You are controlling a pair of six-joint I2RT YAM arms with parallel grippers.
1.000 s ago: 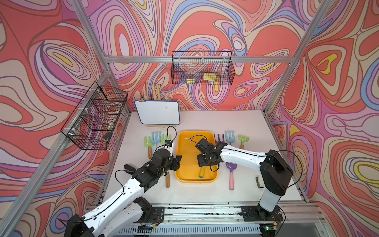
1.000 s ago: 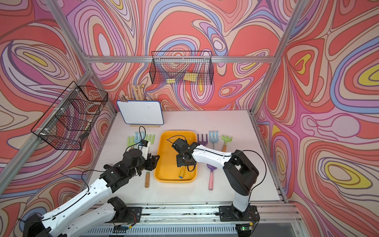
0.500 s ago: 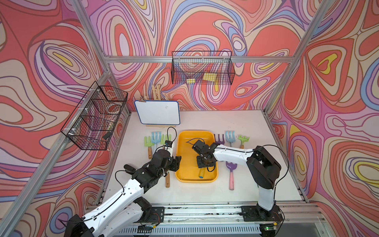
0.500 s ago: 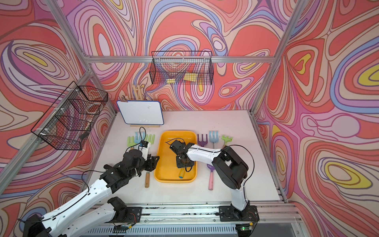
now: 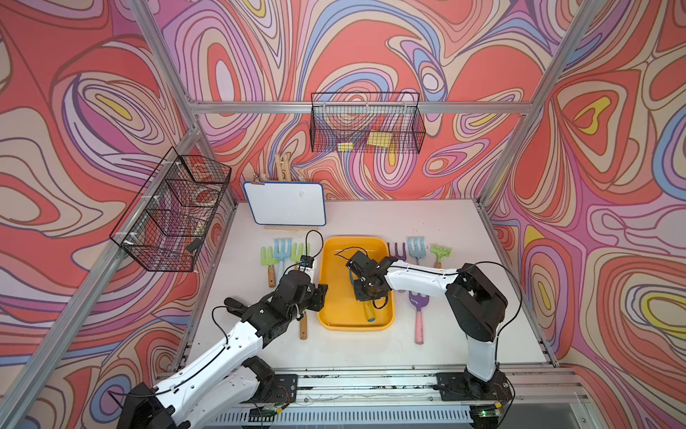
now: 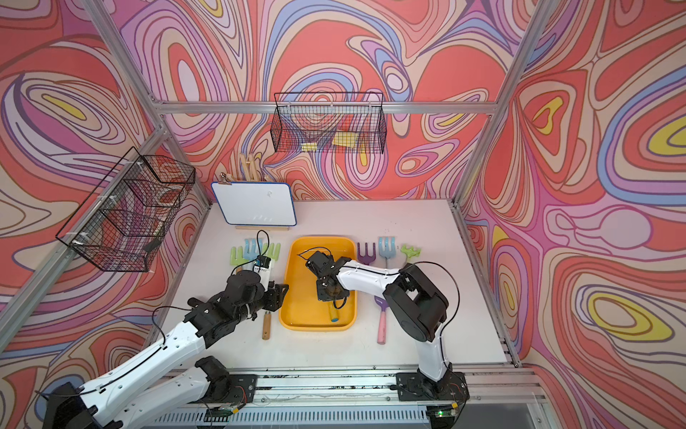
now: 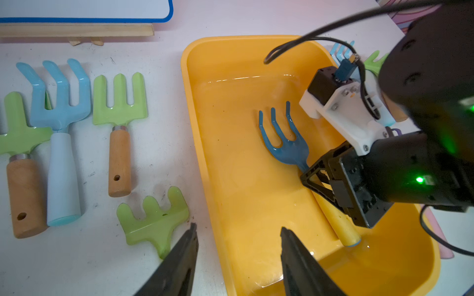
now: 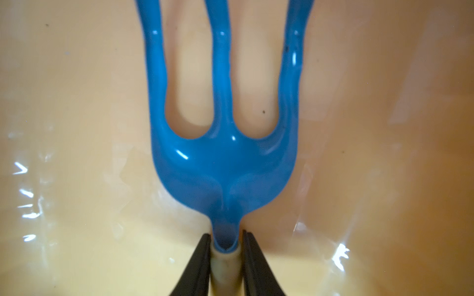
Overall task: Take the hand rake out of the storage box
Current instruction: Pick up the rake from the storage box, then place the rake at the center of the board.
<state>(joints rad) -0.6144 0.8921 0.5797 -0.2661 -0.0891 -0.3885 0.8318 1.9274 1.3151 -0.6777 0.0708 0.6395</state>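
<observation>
Inside yellow-orange plastic storage box (image 5: 354, 328), right gripper (image 8: 227, 234) pinches blue three-pronged hand rake (image 8: 223, 164) by handle. At box's 9 o'clock, left gripper (image 7: 238, 226) gapes, empty.

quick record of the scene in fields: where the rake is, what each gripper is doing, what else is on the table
hand rake: blue three-tined head, pale handle, lying inside the storage box
right gripper: jaws closed on the rake's handle, right next to the head
left gripper: open, empty, over the box's rim
task status: rake gripped but not yet out of the box
other items: coloured hand tools lying on the table on both sides of the box
</observation>
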